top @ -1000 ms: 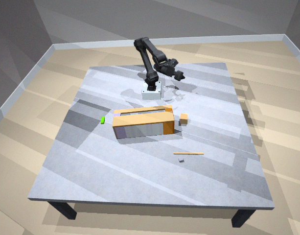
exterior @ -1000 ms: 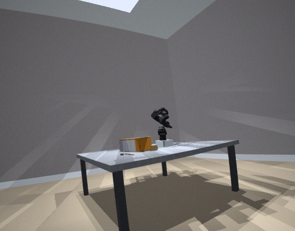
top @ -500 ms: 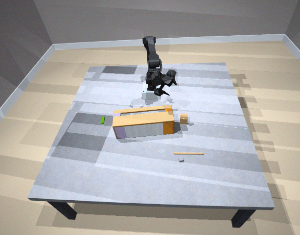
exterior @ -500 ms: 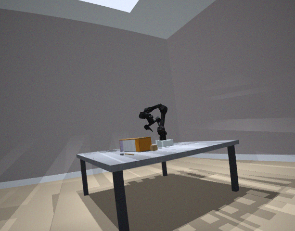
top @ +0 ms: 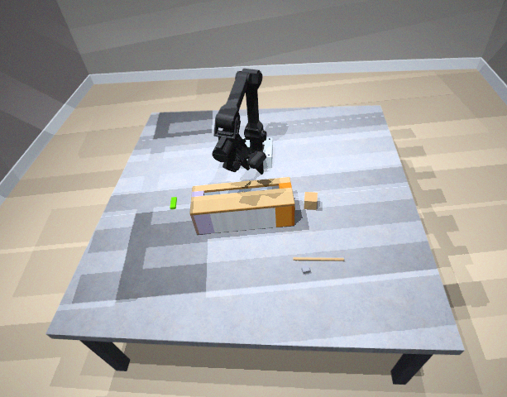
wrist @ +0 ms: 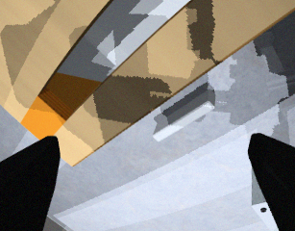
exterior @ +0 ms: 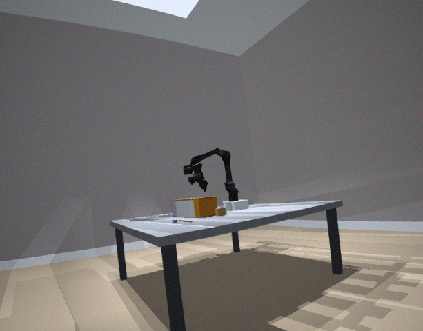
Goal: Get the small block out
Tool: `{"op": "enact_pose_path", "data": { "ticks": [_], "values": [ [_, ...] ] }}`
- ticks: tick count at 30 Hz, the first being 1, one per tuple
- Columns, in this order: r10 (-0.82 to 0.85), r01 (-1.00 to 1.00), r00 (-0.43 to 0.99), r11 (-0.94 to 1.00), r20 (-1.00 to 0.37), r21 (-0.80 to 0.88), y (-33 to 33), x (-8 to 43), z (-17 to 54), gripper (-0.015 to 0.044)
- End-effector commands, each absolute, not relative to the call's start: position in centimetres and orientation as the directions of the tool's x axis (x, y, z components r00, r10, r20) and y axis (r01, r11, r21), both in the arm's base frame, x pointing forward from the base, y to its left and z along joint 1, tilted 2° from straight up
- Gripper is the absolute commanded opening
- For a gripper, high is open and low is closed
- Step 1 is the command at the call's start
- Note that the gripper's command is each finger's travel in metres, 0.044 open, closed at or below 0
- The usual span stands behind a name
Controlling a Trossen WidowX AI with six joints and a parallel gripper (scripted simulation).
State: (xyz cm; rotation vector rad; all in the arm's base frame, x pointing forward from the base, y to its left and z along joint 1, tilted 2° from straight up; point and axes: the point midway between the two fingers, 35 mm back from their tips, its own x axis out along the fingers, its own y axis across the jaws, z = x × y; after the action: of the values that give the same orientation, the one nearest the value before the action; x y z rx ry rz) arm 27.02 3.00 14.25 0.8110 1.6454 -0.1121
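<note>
The box [top: 227,203] [exterior: 205,207] [wrist: 171,60] stands upright on the table, with tan top strips, a long open slot on top, a pale clear front, a lavender left end and an orange right end. No block can be made out inside it; the shelf is mostly hidden. A small green block [top: 173,203] lies on the table left of the box; I cannot tell whether it is the task's block. My gripper [top: 247,167] [exterior: 199,185] [wrist: 158,145] is open and empty, above and behind the box, pointing down, touching nothing.
A tan cube [top: 310,200] [exterior: 220,211] stands close to the box's orange end. A thin wooden stick [top: 318,259] [exterior: 185,221] and a small grey piece [top: 306,270] [exterior: 174,221] lie in front, to the right. A pale bar-like shape shows behind the box in the wrist view.
</note>
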Motion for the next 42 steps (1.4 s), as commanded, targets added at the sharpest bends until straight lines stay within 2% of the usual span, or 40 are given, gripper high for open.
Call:
{"op": "enact_pose_path", "data": {
  "ticks": [1, 4, 42],
  "values": [
    [0.369, 0.926, -0.047, 0.364, -0.928, 0.098, -3.9, 28.6, 12.8, 0.04],
    [0.355, 0.973, -0.057, 0.231, -0.933, 0.028, -5.8, 28.7, 12.4, 0.04],
    [0.354, 0.973, -0.057, 0.231, -0.933, 0.028, -6.2, 29.2, 7.8, 0.04]
  ]
}}
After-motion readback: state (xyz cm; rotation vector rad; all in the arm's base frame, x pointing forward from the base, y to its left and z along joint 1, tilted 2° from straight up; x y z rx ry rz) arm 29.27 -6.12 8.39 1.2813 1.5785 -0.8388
